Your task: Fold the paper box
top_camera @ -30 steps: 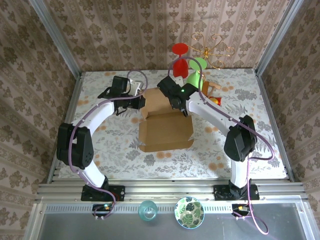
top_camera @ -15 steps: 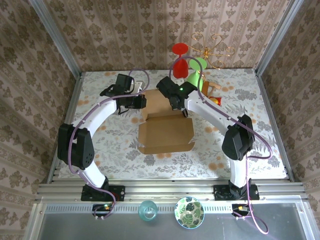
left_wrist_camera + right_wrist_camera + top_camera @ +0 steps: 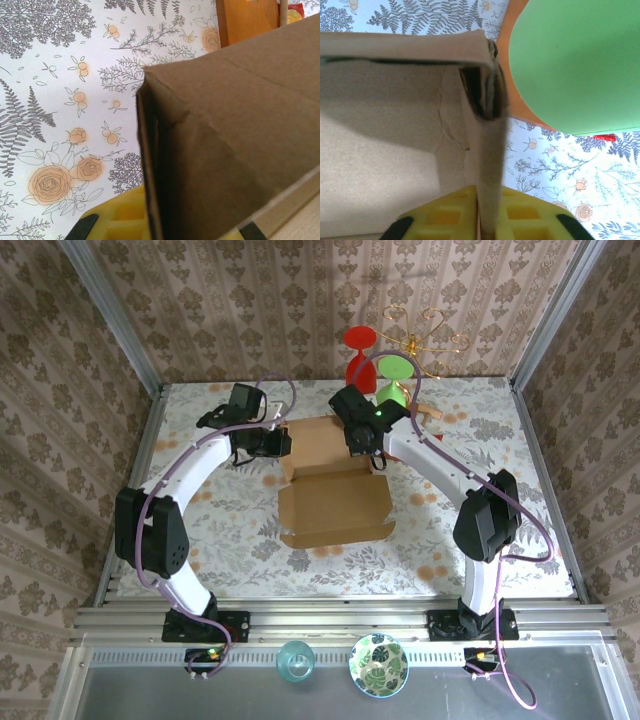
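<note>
Seen from above, the left gripper [image 3: 270, 443] reaches in from the left over a white tablecloth printed with grey ferns and orange flowers [image 3: 200, 510]. It meets the left edge of the paper box [image 3: 335, 510], a plain tan-brown corrugated cardboard mailer lying mid-table. The box's open lid is nearer the arms and the shallow tray stands behind it.

In the left wrist view a cardboard corner runs down between the fingers. One yellow ribbed pad [image 3: 120, 220] presses its left face and the other pad is mostly hidden, so this gripper looks clamped on the wall.

At the tray's right end, the right gripper [image 3: 365, 445] pinches the box too. Its wrist view shows the thick folded wall edge squeezed between two yellow pads [image 3: 445, 217].

Just beyond stand a green cone-shaped glass [image 3: 395, 390] and a red stemmed glass [image 3: 358, 355] near a small orange-brown wooden piece [image 3: 428, 415].

Over the last second the right gripper has swung rightward and a little away from the arms — closer to the green glass. The box has slid slightly right with it, while the left gripper has barely moved.

This suggests the tray is being drawn taut between the two grips, so the fold is only partly done. The lid flaps are not yet tucked, and the glasses are now near enough to be knocked.
</note>
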Tool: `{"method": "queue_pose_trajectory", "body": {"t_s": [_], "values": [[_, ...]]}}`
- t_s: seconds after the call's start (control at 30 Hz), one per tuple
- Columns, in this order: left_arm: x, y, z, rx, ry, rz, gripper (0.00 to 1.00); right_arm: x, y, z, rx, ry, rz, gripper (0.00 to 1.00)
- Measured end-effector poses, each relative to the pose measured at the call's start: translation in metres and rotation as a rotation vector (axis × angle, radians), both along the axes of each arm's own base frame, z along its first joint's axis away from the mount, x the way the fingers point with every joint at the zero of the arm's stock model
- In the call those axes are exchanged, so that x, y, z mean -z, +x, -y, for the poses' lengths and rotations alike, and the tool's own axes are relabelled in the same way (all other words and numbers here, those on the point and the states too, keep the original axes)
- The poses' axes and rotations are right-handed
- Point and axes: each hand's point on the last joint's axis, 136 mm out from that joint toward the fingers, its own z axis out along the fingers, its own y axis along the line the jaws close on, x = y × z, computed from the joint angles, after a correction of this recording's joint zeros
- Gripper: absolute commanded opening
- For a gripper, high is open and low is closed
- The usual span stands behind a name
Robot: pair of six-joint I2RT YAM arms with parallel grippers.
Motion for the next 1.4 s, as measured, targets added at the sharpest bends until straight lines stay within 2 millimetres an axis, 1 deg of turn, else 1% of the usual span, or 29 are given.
{"method": "queue_pose_trajectory", "body": {"t_s": [0.2,0.47,0.6,0.7,0.77,0.87,1.0,1.3,1.4], "values": [[0.000,-0.001,0.001,0.007,-0.010,-0.008,0.00,0.004,0.001,0.003,0.004,0.015,-0.017,0.25],[0.001,-0.001,0.001,0.007,-0.010,-0.010,0.00,0.004,0.002,0.001,-0.001,0.036,-0.018,0.28],[0.000,-0.001,0.001,0.007,-0.010,-0.009,0.00,0.004,0.003,0.000,-0.001,0.040,-0.016,0.26],[0.000,-0.001,0.002,0.008,-0.012,-0.010,0.00,0.004,0.003,0.000,-0.002,0.040,-0.016,0.18],[0.000,-0.001,0.002,0.008,-0.013,-0.010,0.00,0.002,0.003,0.001,0.000,0.036,-0.015,0.16],[-0.001,-0.001,0.002,0.006,-0.015,-0.008,0.00,-0.002,0.005,0.002,0.008,0.016,-0.012,0.11],[-0.006,0.002,0.003,0.002,-0.021,0.001,0.00,-0.005,0.005,0.003,0.015,-0.020,-0.010,0.07],[-0.009,0.003,0.004,-0.001,-0.025,-0.002,0.00,-0.010,0.004,0.007,0.042,-0.085,-0.010,0.00],[-0.010,0.002,0.005,-0.005,-0.025,-0.008,0.00,-0.012,0.003,0.008,0.046,-0.102,-0.013,0.00]]}}
